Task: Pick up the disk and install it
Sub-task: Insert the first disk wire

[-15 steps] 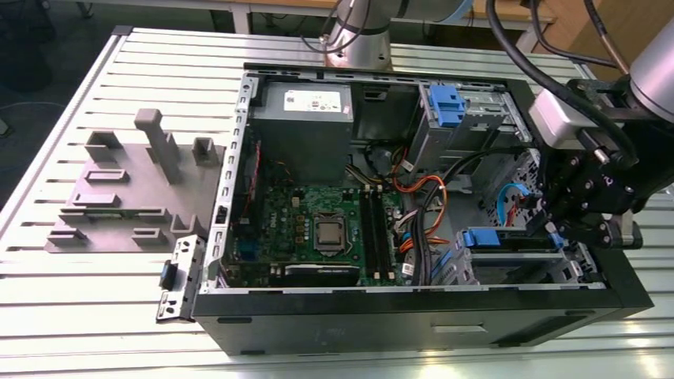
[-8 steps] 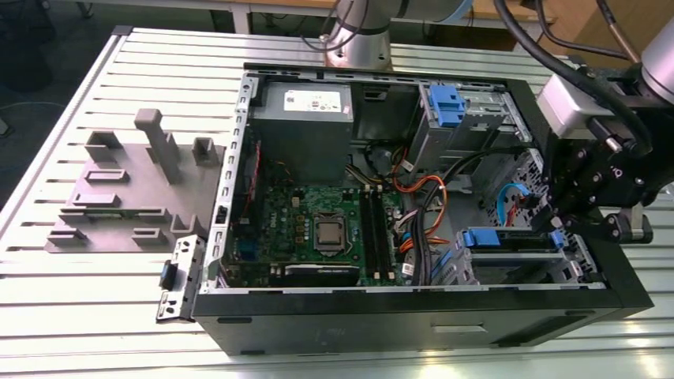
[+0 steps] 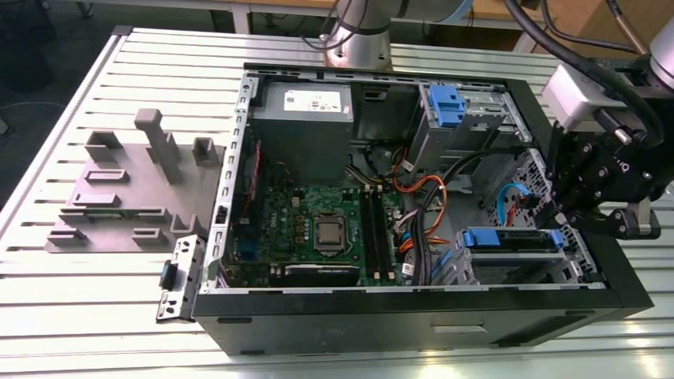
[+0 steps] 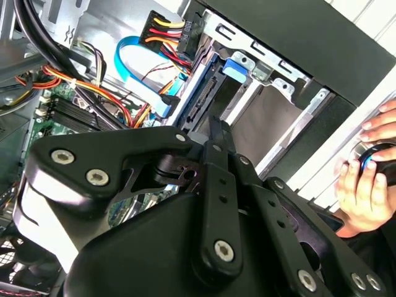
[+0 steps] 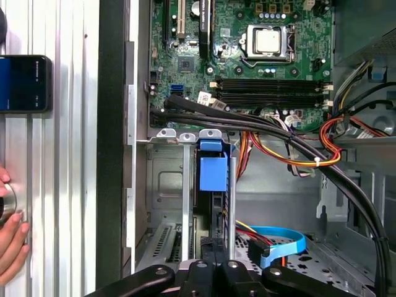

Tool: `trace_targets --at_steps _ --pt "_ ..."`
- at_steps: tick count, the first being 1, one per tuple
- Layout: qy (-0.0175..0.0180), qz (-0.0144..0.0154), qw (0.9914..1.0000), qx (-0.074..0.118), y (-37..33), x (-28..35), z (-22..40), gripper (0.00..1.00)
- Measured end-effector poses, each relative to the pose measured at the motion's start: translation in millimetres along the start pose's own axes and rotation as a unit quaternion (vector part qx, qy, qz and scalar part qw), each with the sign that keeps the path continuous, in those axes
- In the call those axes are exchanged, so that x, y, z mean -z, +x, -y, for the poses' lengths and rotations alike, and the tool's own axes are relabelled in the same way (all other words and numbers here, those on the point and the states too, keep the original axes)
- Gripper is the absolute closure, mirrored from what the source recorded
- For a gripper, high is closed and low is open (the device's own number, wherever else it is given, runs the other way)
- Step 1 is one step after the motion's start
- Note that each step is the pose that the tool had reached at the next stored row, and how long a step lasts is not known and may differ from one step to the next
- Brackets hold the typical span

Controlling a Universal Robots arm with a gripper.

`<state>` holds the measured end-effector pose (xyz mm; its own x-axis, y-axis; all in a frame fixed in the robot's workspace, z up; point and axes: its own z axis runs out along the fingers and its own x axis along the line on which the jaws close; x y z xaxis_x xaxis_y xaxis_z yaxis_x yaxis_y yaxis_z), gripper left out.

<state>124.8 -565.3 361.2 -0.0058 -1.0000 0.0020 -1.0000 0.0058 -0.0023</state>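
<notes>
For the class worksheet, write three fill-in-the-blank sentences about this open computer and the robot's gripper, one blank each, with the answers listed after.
The motherboard in the open computer case is ___ in colour. The gripper is at the drive bay that holds the disk, whose plastic carrier is ___. The grey power supply box carries a ___ label.
Missing words: green; blue; white.

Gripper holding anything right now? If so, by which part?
No. The gripper is right at the end of the disk, which sits in the drive bay.
</notes>
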Motion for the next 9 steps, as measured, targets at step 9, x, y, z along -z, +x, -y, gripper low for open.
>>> trace_targets --at_steps 9 --pt "0.0000 0.0000 1.00000 0.000 0.0 2.5 0.0 0.89"
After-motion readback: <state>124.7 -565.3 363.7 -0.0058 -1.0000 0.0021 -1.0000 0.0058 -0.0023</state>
